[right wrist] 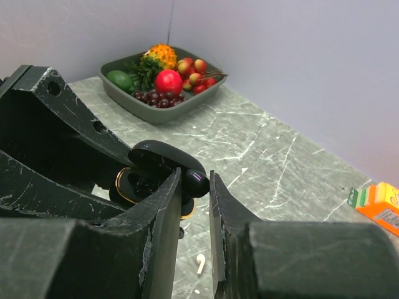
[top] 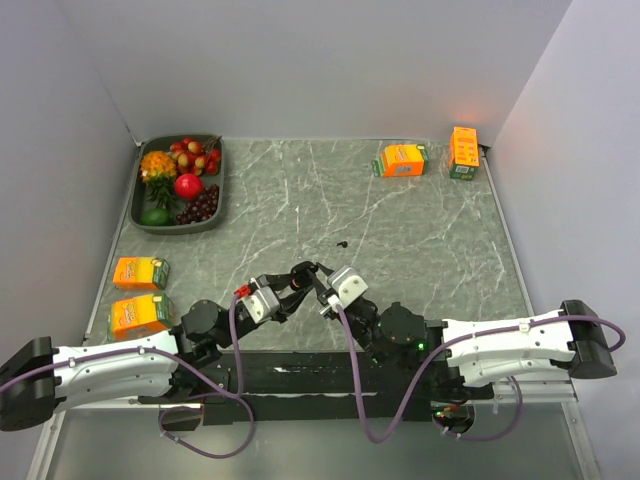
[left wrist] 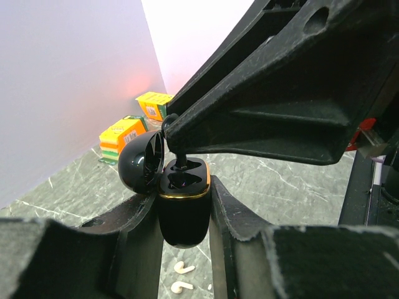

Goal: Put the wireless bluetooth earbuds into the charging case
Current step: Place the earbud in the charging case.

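Left tool (left wrist: 184, 198) clamps case (left wrist: 182, 221) — right tool (right wrist: 195, 179) pinches earbud (right wrist: 194, 184)

The black, gold-rimmed charging case (left wrist: 182, 212) is standing upright, clamped between the left jaws, its lid (left wrist: 142, 163) hanging open to one side. A black earbud (right wrist: 195, 184) is sitting pinched between the right jaws, its tip reaching into the case's open top. Two white earbuds (left wrist: 182, 268) are lying on the surface (left wrist: 274, 187) below the left jaws.

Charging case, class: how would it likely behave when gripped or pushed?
The charging case looks glossy and rounded, so it probably slips easily in the left gripper. Its open lid likely swings on its hinge if knocked. Stood upright, its rounded base would probably tip.
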